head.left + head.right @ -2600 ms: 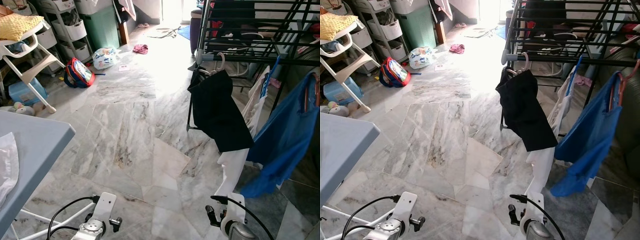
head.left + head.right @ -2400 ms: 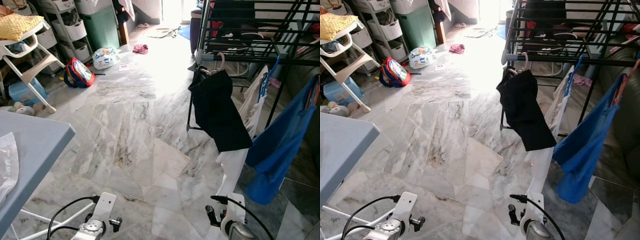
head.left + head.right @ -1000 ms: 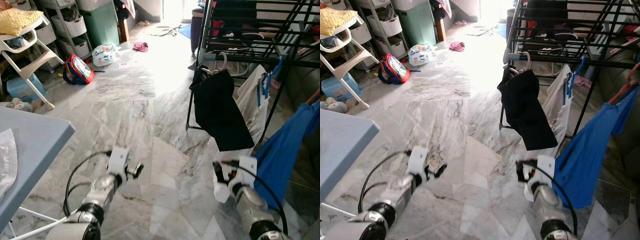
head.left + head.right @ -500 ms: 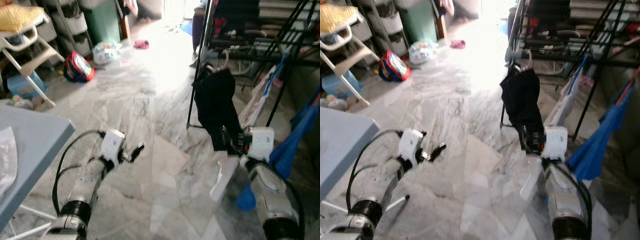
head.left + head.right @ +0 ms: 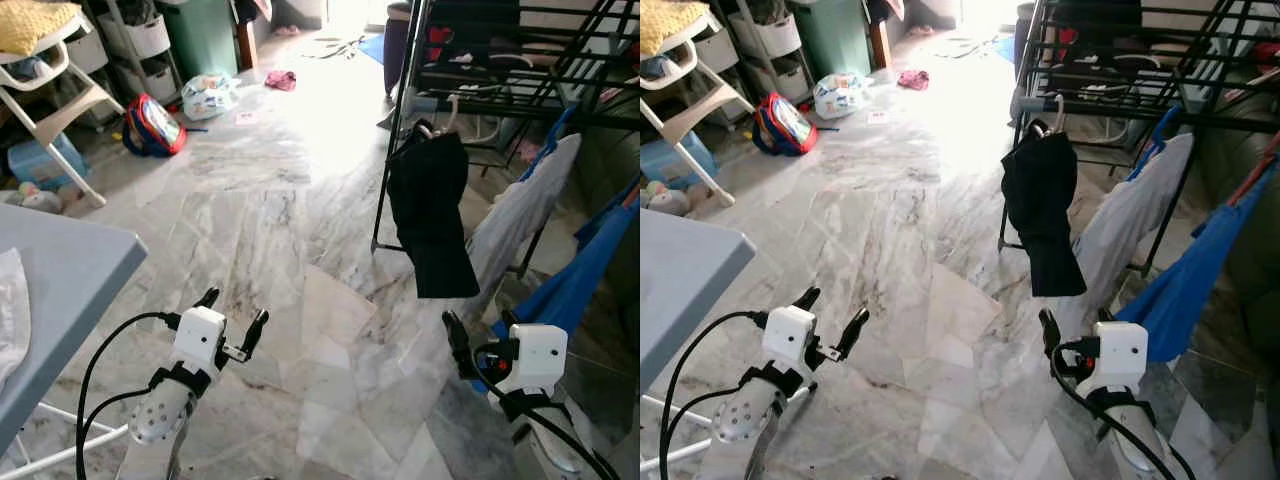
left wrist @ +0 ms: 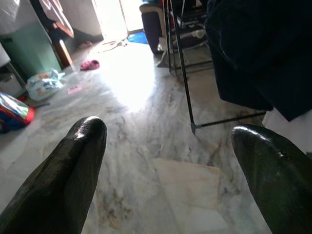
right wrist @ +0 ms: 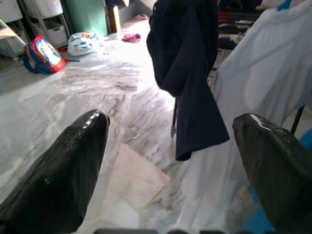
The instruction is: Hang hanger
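1. Hanger point(image 5: 447, 112): pale hook over a bar of the black rack point(image 5: 520, 75), carrying a black garment point(image 5: 430, 215) that hangs at the rack's near left corner.
2. White garment point(image 5: 515, 215): draped from the rack just right of the black garment; a blue garment point(image 5: 575, 290) hangs further right, on an orange hanger point(image 5: 630, 197).
3. Left gripper point(image 5: 232, 318): raised over the marble floor point(image 5: 270, 200), well left of the rack; fingers point(image 6: 63, 180) spread apart, holding nothing.
4. Right gripper point(image 5: 1075, 332): raised below the white garment, near its lower edge; fingers point(image 7: 58, 170) wide apart and empty, the black and white garments ahead of them.
5. Desk point(image 5: 60, 290): grey-blue corner at the near left.
6. Background, far left: high chair point(image 5: 50, 70), red backpack point(image 5: 153, 127), plastic bag point(image 5: 208, 95).
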